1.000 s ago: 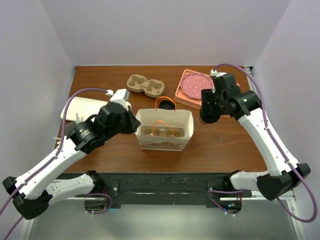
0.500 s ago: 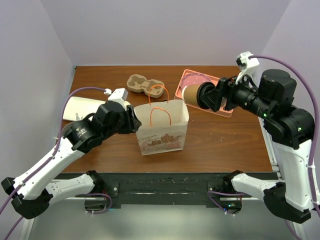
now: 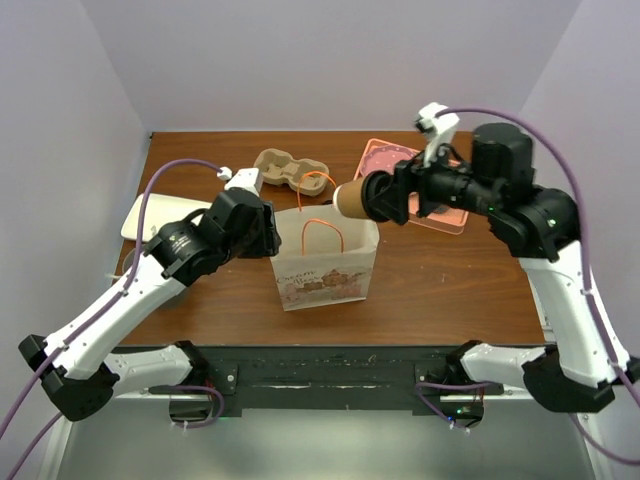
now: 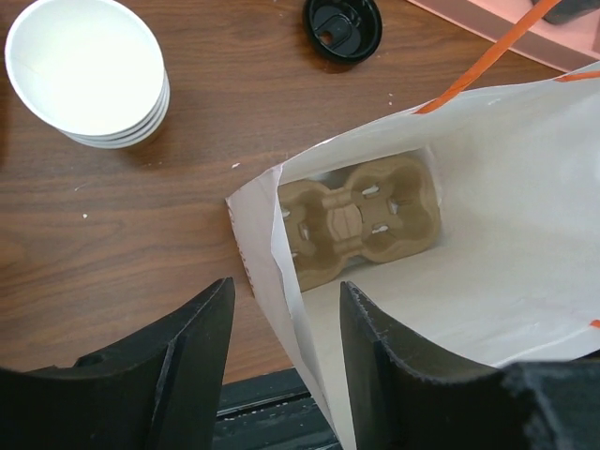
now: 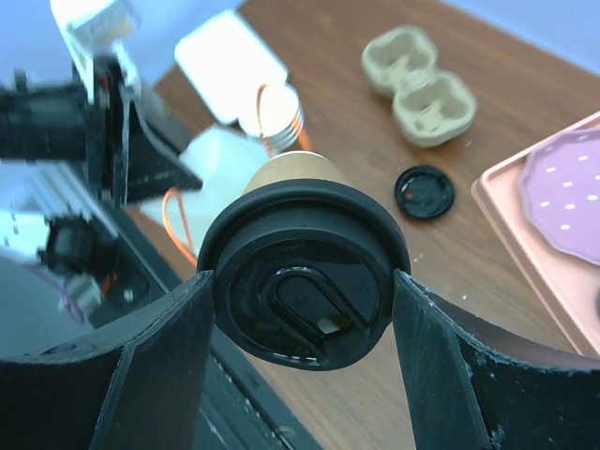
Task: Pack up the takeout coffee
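Tan takeout coffee (image 3: 350,198) is hanging sideways, clamped in my right pincer (image 3: 383,197), having just shifted to 1 o'clock of the bag (image 3: 325,268). Dropping in looks next. My left pincer (image 4: 286,291) is straddling the bag rim, jaws apart. Counting: one coffee, one bag, two carriers (image 4: 361,217) (image 3: 290,170), one loose lid (image 4: 342,26), one cup stack (image 4: 86,75).

My gripper (image 4: 286,314) hangs over the open white paper bag (image 4: 487,244), fingers (image 4: 187,366) spread with the bag's near edge between them. A brown pulp carrier (image 4: 361,220) lies flat on the bag's floor. Beyond, on the wooden table (image 4: 141,216), stand stacked white cups (image 4: 86,70) and a loose black lid (image 4: 343,26).
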Robot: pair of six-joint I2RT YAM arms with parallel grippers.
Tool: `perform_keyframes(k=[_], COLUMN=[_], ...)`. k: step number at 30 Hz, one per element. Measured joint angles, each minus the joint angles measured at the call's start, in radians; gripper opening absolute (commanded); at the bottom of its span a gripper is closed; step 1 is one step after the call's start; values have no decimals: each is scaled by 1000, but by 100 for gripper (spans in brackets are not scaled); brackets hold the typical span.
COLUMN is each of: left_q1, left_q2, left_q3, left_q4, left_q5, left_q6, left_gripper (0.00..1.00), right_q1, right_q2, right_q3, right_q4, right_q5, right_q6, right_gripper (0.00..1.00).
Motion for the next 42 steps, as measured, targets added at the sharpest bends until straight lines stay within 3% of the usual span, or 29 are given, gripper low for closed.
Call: perform_keyframes(k=[7,21,37,40,42], left_q1=[28,81,85,93,101], left_q2=[25,97,93,109,130], left_q3=[35,91,127,127,130], left_q4=[-21,-19,20,20,17], left_q5=[0,-10,19,22,23], left_q6=[0,9,48,73,90], left_gripper=[56,57,56,54,46], right_q1=[221,361,528,565,591], right_q2=[86,89,79,80,80], right_q3=[-8,-77,-209,-223,-230], right_q4=[-58,-68,-42,-34,-24], right_q5=[133,336,367,399,426], right_q6=[-60,-194,-265,-286,-297], right_gripper=[30,29,27,26,26])
